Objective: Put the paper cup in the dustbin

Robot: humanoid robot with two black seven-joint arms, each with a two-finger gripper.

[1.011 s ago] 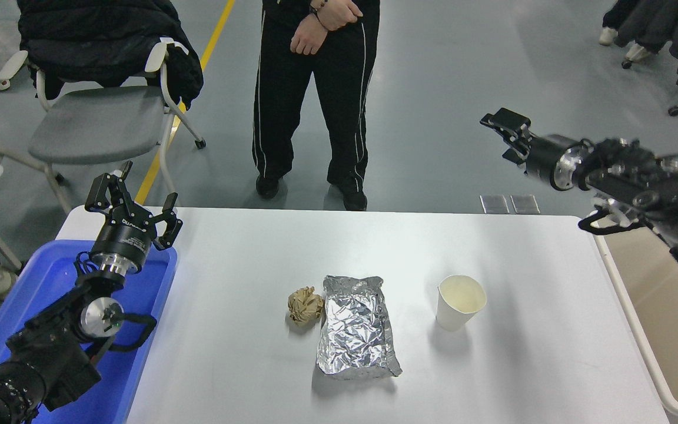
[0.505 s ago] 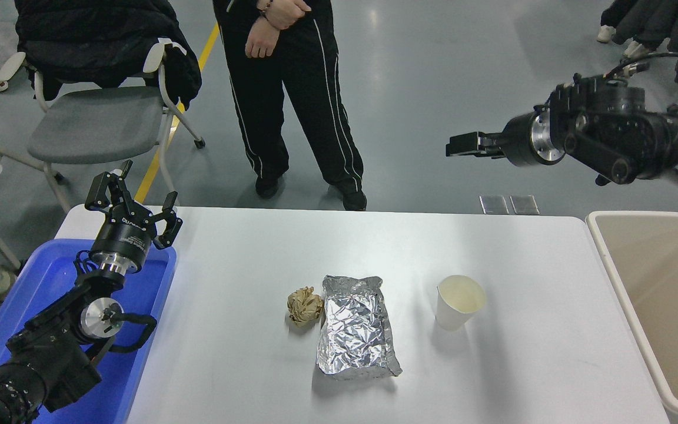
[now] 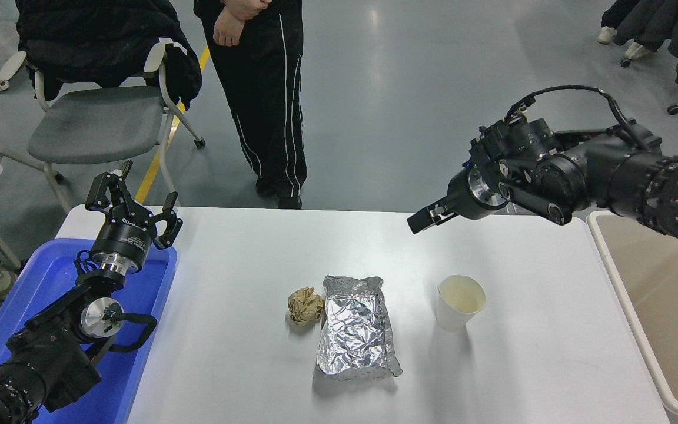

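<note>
The small white paper cup (image 3: pixel 459 302) stands upright on the white table (image 3: pixel 245 365), right of centre. The large beige dustbin (image 3: pixel 668 282) stands open at the table's right edge. My right gripper (image 3: pixel 423 219) hangs above the table's far edge, pointing left and down, up and a little to the left of the cup and well apart from it. It holds nothing. My left gripper (image 3: pixel 133 203) is parked open at the lower left, over the blue tray.
A crumpled foil packet (image 3: pixel 355 335) lies left of the cup, with a brown paper ball (image 3: pixel 305 305) beside it. A blue plastic tray (image 3: pixel 39 282) sits at the left. A person (image 3: pixel 262 88) stands beyond the far edge, next to a chair (image 3: pixel 97 118).
My right arm has swung left and down from over the dustbin side to above the table's far edge. The person has stepped to the left. The cup has not moved.
</note>
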